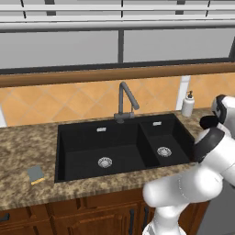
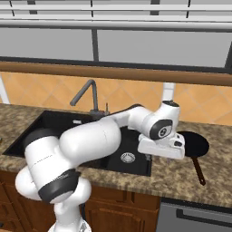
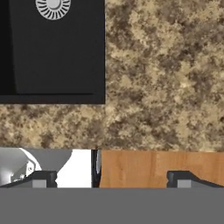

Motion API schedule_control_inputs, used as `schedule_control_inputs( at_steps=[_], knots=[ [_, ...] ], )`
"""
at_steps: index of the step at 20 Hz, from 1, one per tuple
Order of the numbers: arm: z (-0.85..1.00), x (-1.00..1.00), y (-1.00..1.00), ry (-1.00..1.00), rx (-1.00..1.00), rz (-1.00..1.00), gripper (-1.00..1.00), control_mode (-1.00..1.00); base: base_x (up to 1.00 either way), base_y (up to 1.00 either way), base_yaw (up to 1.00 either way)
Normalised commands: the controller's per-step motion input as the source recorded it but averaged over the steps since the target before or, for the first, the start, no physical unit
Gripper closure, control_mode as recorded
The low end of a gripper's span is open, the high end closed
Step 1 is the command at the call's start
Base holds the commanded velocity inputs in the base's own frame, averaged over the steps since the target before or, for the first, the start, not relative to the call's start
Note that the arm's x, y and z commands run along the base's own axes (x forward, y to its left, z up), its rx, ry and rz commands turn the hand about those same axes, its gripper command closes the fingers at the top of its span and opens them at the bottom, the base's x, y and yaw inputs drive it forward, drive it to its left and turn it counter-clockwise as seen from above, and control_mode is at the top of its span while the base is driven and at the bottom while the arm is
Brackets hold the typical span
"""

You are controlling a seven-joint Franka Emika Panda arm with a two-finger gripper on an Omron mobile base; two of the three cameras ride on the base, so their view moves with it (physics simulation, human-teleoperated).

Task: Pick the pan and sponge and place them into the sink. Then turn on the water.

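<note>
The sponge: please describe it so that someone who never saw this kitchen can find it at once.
Start from the black double sink set in the speckled stone counter. On the counter beside the large basin's outer front corner lies the sponge. It is a small flat block, grey-blue on top with a yellow edge, alone there.

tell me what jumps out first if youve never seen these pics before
The matte black double-basin sink set in the speckled granite counter dominates, with the grey gooseneck faucet behind it. The pan sits on the counter right of the sink, just past the arm's wrist. The small sponge lies alone on the counter left of the sink, and the hand looks down with its fingers spread wide over the counter's front edge.
</note>
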Motion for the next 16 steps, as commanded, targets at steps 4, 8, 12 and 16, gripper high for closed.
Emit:
schedule_control_inputs(
  at_steps=[4,8,12,16],
  knots=[
    [-0.26,0.33,-0.30,-0.09,0.01,0.04,-1.00,-1.00,0.00,0.00,0.00],
    [-0.38,0.49,-0.45,-0.11,0.03,0.12,-1.00,-1.00,0.00,0.00,0.00],
    [-0.33,0.45,-0.58,-0.09,0.05,0.11,-1.00,-1.00,0.00,0.00,0.00],
    [-0.05,0.13,-0.52,0.00,0.01,0.03,-1.00,-1.00,0.00,0.00,0.00]
  ],
)
